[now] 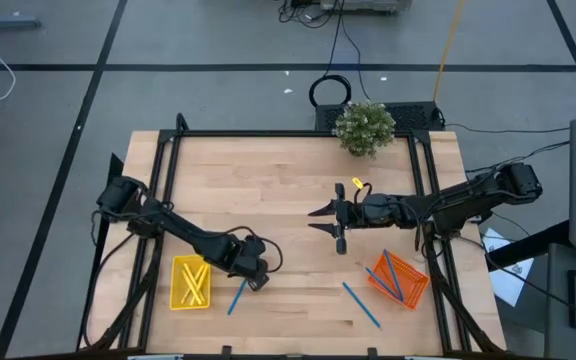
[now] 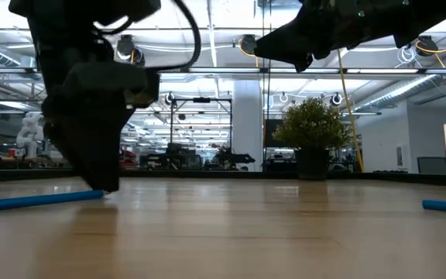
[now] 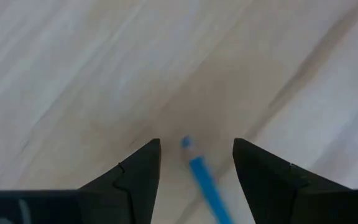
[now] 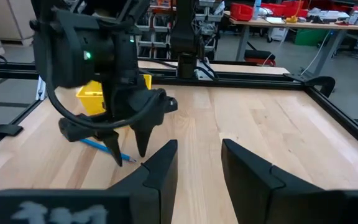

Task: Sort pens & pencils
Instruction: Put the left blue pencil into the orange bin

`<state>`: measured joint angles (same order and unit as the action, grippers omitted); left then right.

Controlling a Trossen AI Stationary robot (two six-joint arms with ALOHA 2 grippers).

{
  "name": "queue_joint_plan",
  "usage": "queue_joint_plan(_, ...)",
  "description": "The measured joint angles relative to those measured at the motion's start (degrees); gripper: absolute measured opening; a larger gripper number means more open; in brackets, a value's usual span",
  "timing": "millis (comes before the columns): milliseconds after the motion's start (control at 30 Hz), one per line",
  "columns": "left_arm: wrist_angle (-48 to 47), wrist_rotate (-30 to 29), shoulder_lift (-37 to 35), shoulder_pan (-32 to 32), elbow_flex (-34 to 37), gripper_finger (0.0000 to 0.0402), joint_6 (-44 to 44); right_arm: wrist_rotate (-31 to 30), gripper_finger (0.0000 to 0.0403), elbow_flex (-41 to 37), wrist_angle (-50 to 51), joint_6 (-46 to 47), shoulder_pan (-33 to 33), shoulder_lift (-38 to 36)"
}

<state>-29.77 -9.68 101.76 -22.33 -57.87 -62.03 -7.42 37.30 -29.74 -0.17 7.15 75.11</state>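
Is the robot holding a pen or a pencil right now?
No, nothing yet. The left gripper is open, its fingers on either side of one end of a blue pen on the table. The right gripper is empty.

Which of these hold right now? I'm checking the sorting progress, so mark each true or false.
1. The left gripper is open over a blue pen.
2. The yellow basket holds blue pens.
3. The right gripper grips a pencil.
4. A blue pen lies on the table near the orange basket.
1. True: the left gripper straddles a blue pen, fingers apart.
2. False: the yellow basket holds yellow pencils.
3. False: the right gripper holds nothing.
4. True: another pen lies beside the orange basket.
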Motion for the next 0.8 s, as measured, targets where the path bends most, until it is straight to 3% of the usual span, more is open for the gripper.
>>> queue_joint_plan(300,-0.54,1.16,2.52,0.00,-0.20,0.0199,1.57,0.00,0.0114,-0.04,0.05,0.01,0.01,0.01)
queue_joint_plan(433,-1.22,1.08,2.53,-0.19,-0.11,0.0142,1.76,0.00,0.0114,-0.04,0.05,-0.01,0.01,0.02)
queue_joint_plan(600,-1.00,1.01,2.62,-0.21,-0.05,0.0023,3.95,0.00,0.0114,-0.04,0.07,0.00,0.01,0.02)
queue_joint_plan(800,-0.75,1.80,2.64,0.47,-0.04,0.0006,7.12,0.00,0.0114,-0.04,0.07,0.01,0.01,0.02)
